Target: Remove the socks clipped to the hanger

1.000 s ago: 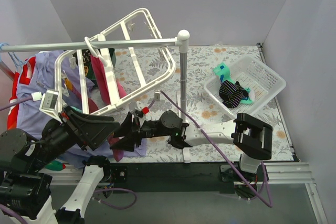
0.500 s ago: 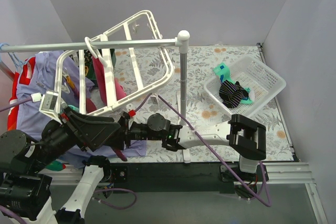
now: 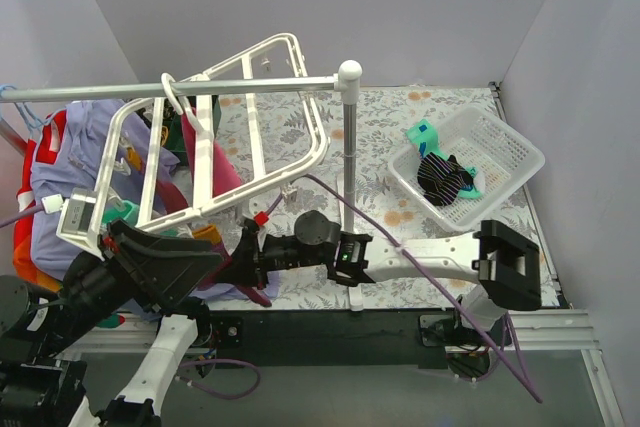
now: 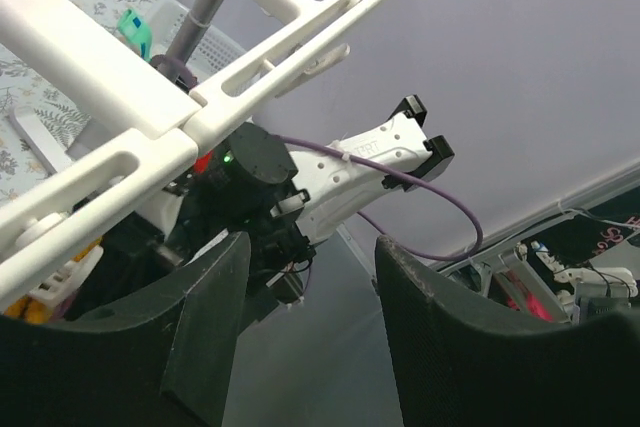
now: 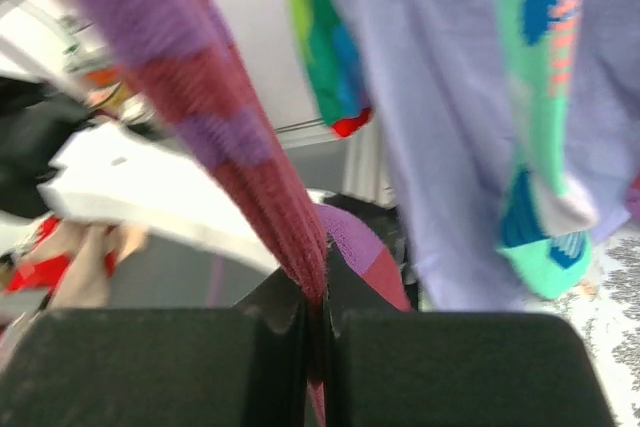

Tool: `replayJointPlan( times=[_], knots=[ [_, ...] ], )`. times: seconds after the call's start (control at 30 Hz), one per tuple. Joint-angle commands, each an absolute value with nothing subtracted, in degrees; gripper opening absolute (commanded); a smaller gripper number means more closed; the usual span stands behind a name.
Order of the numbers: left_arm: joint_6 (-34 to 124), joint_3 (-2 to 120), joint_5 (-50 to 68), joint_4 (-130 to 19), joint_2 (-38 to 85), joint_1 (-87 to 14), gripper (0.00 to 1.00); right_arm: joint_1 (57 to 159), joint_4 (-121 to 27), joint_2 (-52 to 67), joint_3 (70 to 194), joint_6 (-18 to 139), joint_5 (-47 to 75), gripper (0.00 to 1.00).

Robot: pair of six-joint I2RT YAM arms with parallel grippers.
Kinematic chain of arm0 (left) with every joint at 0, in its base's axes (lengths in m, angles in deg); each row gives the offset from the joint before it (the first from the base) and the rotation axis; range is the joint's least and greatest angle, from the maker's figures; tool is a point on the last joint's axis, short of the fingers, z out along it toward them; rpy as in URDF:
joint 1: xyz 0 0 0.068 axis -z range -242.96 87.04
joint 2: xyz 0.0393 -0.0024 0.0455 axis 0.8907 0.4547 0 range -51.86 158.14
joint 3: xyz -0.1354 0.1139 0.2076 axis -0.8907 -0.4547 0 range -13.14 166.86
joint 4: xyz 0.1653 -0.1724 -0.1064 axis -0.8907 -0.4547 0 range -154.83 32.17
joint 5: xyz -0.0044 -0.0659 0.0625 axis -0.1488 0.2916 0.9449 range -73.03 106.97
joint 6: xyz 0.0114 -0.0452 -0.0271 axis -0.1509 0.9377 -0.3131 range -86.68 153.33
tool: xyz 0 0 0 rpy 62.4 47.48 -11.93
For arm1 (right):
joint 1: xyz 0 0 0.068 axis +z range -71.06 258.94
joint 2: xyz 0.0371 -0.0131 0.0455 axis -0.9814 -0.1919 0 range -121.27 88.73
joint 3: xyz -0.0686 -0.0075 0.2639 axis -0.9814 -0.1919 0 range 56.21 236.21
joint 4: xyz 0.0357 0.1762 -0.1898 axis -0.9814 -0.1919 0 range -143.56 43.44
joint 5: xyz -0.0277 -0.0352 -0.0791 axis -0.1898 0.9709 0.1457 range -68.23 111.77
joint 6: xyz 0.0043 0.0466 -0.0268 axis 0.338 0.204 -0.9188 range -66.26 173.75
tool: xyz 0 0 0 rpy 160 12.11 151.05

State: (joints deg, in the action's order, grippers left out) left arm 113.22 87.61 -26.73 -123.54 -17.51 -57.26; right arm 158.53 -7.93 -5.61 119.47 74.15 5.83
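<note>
The white hanger (image 3: 215, 137) hangs tilted from the grey rail, and its bars cross the top left of the left wrist view (image 4: 150, 117). A magenta-pink sock (image 3: 228, 175) is clipped under it. My right gripper (image 3: 247, 252) sits below the hanger's near edge. In the right wrist view it (image 5: 318, 332) is shut on a maroon and purple striped sock (image 5: 230, 147), which runs taut up and to the left. A teal sock (image 5: 545, 217) hangs at the right. My left gripper (image 4: 312, 317) is open with nothing between its fingers, just left of the right one (image 3: 215, 250).
A lavender shirt (image 3: 75, 162) and a rainbow-striped garment (image 5: 320, 37) hang at the left. The grey rail (image 3: 240, 85) ends on a pole (image 3: 348, 147) mid-table. The white mesh basket (image 3: 505, 152) at right holds a black striped sock (image 3: 443, 177) and a teal one (image 3: 423, 134).
My right gripper has closed on the striped sock. The hanger has tipped, its near edge moving left and lower. The left jaws have narrowed a little.
</note>
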Motion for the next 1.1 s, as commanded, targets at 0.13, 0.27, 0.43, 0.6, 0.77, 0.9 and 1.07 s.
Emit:
replayJointPlan(
  times=[0.13, 0.27, 0.43, 0.6, 0.77, 0.9, 1.07],
  knots=[
    [113.22, 90.4, -28.73, -130.07, -17.05, -57.6, 0.6, 157.78, -20.1, 7.43, 118.43, 75.27, -8.71, 0.01],
    [115.58, 90.39, -28.73, -129.64, -18.11, -57.6, 0.57, 156.55, -21.42, 9.36, 118.61, 78.61, -15.13, 0.01],
    [116.21, 99.69, -26.36, -134.11, -15.3, -57.6, 0.49, 155.67, -24.23, 10.77, 119.93, 79.06, -18.66, 0.01],
    [117.87, 102.54, -25.04, -137.55, -15.64, -56.98, 0.46, 154.88, -25.82, 11.91, 120.02, 78.44, -19.1, 0.01],
    [121.48, 97.97, -21.44, -137.63, -19.07, -56.1, 0.47, 154.35, -26.61, 12.88, 120.46, 78.71, -19.27, 0.01],
    [121.3, 90.68, -18.36, -137.55, -22.41, -56.1, 0.47, 154.0, -27.49, 15.07, 120.98, 79.06, -19.8, 0.01],
    [121.04, 86.09, -14.58, -136.76, -24.08, -56.1, 0.53, 153.65, -28.46, 17.19, 120.46, 79.23, -20.15, 0.01]
  ],
)
